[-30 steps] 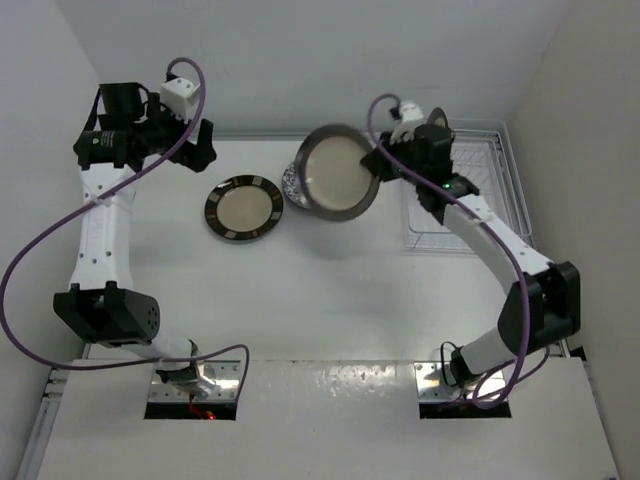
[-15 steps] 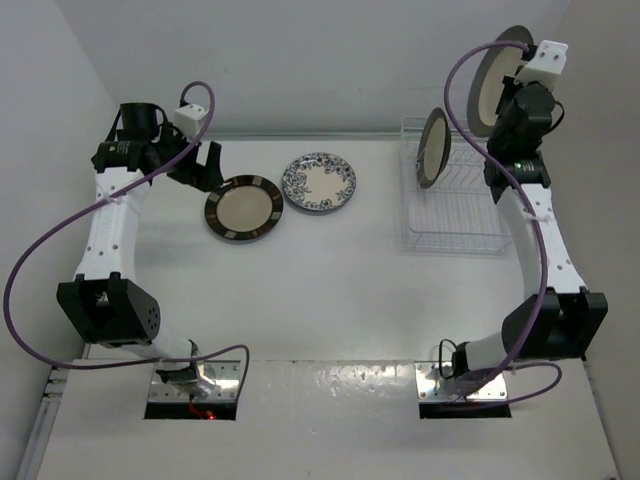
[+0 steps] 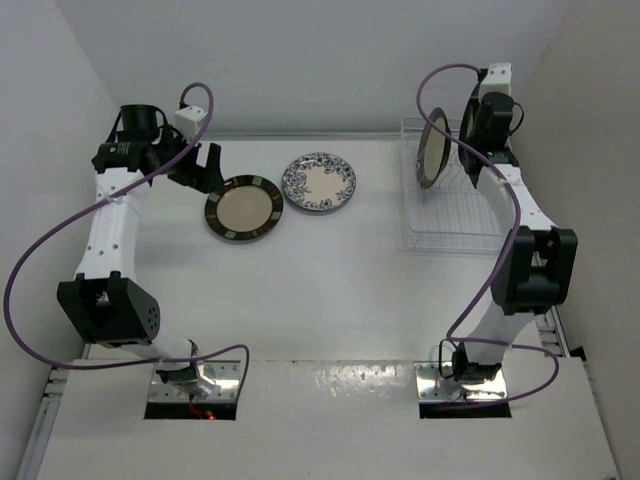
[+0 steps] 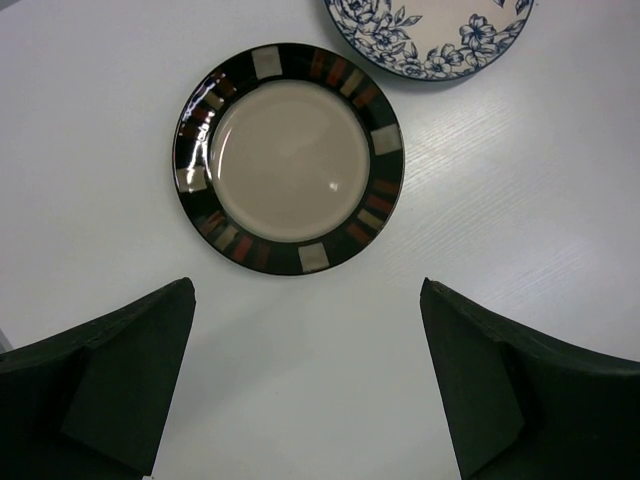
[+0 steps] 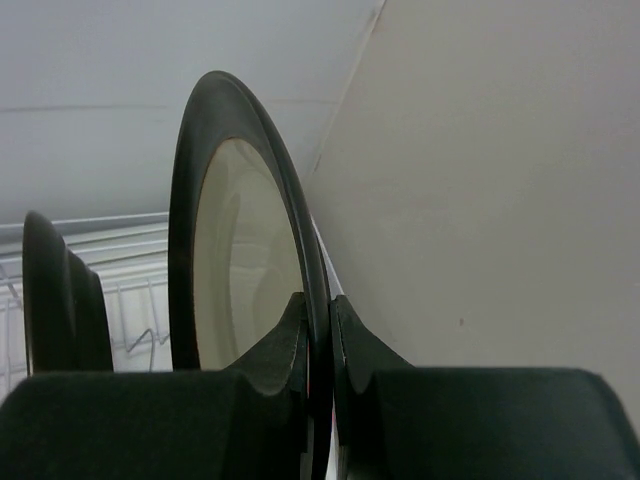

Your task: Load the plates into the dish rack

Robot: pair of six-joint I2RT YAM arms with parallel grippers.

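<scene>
Well, the right hand (image 5: 318, 310) grips a dark-rimmed plate (image 5: 245, 260) upright at the dish rack (image 3: 455, 215) (left hand (image 4: 305, 290) released).

The right gripper (image 5: 318, 312), clamped on a dark-rimmed plate (image 5: 245, 250), now sits lower than half a second ago. The plate is on edge at the dish rack (image 3: 455, 215), just to the right of the standing plate (image 3: 433, 147).

A lab-style robot test cell: a bare white table (image 3: 330, 290), blank white walls (image 3: 300, 60) close behind the left gripper (image 3: 203, 165) and beside the right gripper (image 5: 318, 320), loose purple cables (image 3: 445, 68), and a metal mounting plate (image 3: 330, 385).
</scene>
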